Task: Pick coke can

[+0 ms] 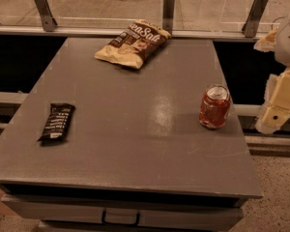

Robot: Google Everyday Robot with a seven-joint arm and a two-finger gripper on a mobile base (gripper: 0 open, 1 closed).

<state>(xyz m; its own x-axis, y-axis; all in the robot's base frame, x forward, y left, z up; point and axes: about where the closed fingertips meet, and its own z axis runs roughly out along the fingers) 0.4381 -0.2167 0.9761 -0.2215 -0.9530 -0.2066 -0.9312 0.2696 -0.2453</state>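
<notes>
The coke can [215, 107], a small red can with a silver top and pull-tab, stands upright near the right edge of the grey table [135, 129]. My gripper [275, 117] hangs at the far right of the camera view, off the table's right edge, a short way to the right of the can and about level with it. It touches nothing.
A tan and brown chip bag [133, 43] lies at the back of the table. A small black snack bar [57, 122] lies near the left edge. A glass railing with metal posts [168, 11] runs behind the table. A drawer handle [120, 218] shows below the front edge.
</notes>
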